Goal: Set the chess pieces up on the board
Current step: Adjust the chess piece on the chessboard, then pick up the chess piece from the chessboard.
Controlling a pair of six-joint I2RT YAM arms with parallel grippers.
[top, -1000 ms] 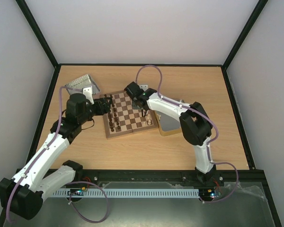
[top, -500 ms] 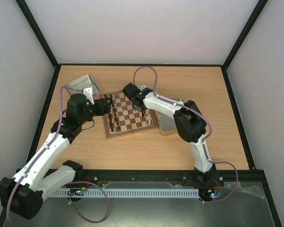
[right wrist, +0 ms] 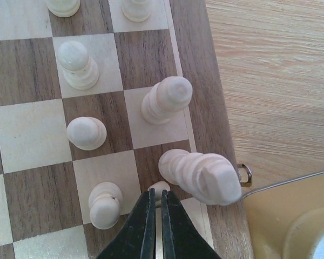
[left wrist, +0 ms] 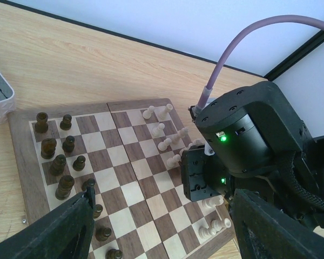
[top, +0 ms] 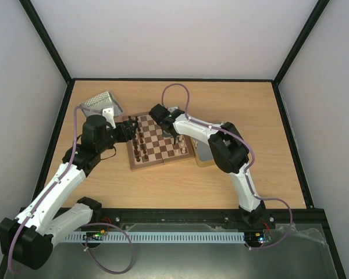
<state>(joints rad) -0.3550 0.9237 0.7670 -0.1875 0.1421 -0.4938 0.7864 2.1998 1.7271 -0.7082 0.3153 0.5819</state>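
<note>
Two thin black fingers of the right gripper (right wrist: 157, 205) are pressed shut, their tips at a small cream top (right wrist: 160, 187); I cannot tell whether they pinch it. Over the last second its arm has folded in closer. Around it, cream turned-wood chess pieces (right wrist: 166, 100) stand on the edge rows of the checked wooden board (right wrist: 197, 65), so that side looks nearly set. The left gripper (top: 129, 128) hangs wide open and empty.

A light wooden table (top: 163, 186) sits enclosed by plain pale walls (top: 174, 35) with black corner struts (top: 45, 40).
</note>
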